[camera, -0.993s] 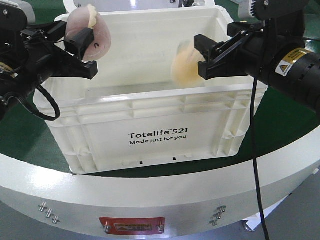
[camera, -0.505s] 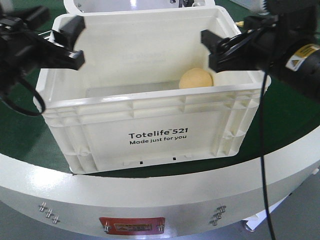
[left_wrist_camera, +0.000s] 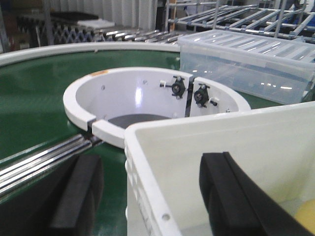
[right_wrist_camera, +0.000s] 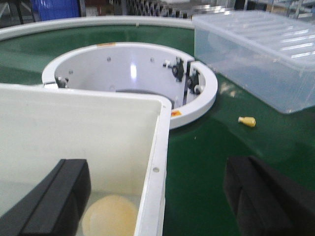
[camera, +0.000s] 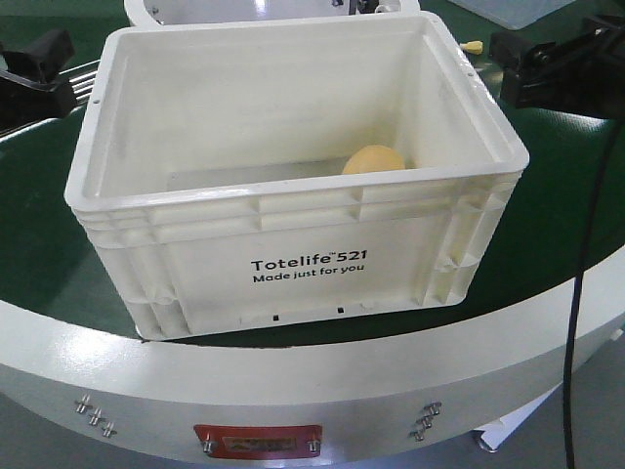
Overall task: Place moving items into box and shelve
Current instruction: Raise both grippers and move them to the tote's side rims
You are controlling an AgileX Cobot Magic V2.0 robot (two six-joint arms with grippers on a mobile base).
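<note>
- Crate (camera: 293, 225) — off-white, with a ribbed rim and black "Totelife 521 Made just for you" print on its near wall — stands open-topped on the green counter (camera: 547, 215).
- Yellow-orange ball (camera: 372, 159) lies on the crate's floor, toward the right side and close behind the near wall. The right wrist view shows it just inside the right wall.
- Left tool (camera: 44, 73) hovers at the left of the crate, level with the rim and apart from it. Its black fingers are spread wide and hold nothing. In the left wrist view the crate's corner shows between them.
- Right tool (camera: 532, 68) hovers at the right of the crate, near the far corner and clear of the rim. It too is spread wide and empty, and the right wrist view shows the crate's wall between its fingers.
- Small yellow piece (right_wrist_camera: 247, 121) lies on the counter beyond the crate's far right corner, near a clear plastic bin (right_wrist_camera: 256, 54).
- White ring (left_wrist_camera: 147, 93) — a raised round wall — sits on the counter just behind the crate.
</note>
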